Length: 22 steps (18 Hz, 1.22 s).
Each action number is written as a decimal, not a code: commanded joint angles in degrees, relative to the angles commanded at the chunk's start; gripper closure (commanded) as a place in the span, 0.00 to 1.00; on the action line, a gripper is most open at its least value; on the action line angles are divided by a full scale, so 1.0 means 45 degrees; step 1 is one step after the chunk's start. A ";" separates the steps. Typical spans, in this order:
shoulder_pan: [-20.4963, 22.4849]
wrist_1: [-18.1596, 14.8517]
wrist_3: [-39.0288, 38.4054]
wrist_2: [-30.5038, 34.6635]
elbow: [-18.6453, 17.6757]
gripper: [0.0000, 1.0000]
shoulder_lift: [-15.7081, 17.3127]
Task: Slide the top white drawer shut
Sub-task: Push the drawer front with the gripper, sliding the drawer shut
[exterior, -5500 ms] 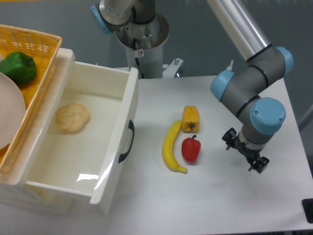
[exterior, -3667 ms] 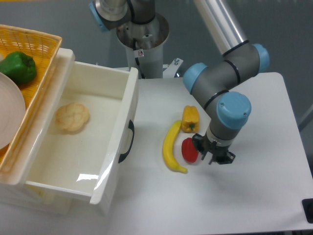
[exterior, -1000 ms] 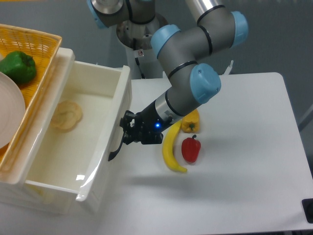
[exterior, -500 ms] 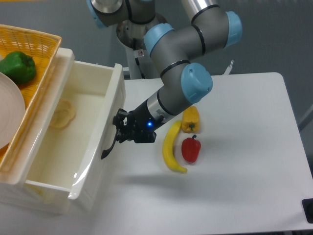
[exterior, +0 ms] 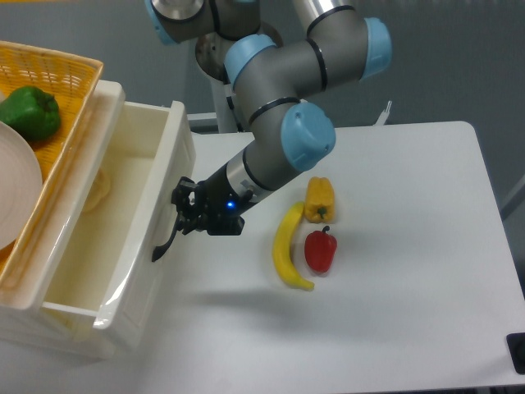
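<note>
My end effector [exterior: 187,215] is against the black handle [exterior: 166,240] of the top white drawer [exterior: 156,222], finger spread unreadable; drawer roughly half shut under the basket [exterior: 57,82], remainder to push.

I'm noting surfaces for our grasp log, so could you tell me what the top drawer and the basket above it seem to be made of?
The top drawer looks like glossy cream-white plastic or lacquered board: bright highlights glint on its front edge. Its handle looks like matte black plastic. The basket appears to be yellow woven wicker or a plastic imitation, judging by its lattice weave.
</note>
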 joint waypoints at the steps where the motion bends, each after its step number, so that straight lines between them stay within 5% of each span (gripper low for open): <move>1: -0.0040 0.0000 -0.0078 0.0000 0.0000 0.81 0.0000; 22: -0.1290 0.0156 -0.0645 0.0137 0.0020 0.79 -0.0019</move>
